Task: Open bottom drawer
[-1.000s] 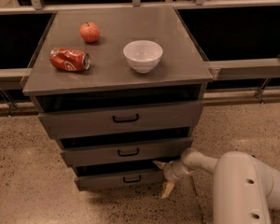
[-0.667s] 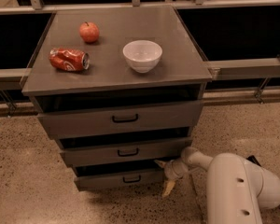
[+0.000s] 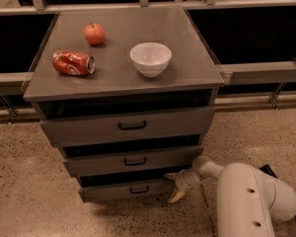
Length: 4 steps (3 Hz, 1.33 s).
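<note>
The bottom drawer is the lowest grey front of the cabinet, with a small black bar handle. It sits slightly forward of the cabinet body, with a dark gap above it. My gripper is at the drawer's right end, down near the floor, to the right of the handle. One pale fingertip points down toward the floor and another reaches left along the drawer's top right corner. The white arm comes in from the lower right.
The middle drawer and top drawer are above it. On the cabinet top are a red apple, a crushed red soda can and a white bowl. Speckled floor lies all around.
The arm's white body has drawn further left. The gripper stays at the bottom drawer's right end. The drawer does not visibly move.
</note>
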{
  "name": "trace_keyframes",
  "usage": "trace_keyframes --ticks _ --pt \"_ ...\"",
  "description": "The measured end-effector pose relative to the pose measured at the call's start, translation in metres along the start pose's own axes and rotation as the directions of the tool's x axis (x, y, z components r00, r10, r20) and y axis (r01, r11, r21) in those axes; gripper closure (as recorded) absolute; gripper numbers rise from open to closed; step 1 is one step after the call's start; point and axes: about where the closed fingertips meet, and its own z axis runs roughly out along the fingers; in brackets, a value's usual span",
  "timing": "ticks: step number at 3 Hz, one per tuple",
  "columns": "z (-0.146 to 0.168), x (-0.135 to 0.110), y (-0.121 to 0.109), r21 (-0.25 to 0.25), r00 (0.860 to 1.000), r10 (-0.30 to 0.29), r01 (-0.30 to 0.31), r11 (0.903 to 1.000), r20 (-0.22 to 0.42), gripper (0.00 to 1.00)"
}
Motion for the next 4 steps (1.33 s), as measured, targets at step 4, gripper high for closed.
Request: trace_keyframes --ticks 4 --pt "-0.024 -0.028 0.096 -0.135 1.0 -0.028 0.025 0.9905 -0.015 0.38"
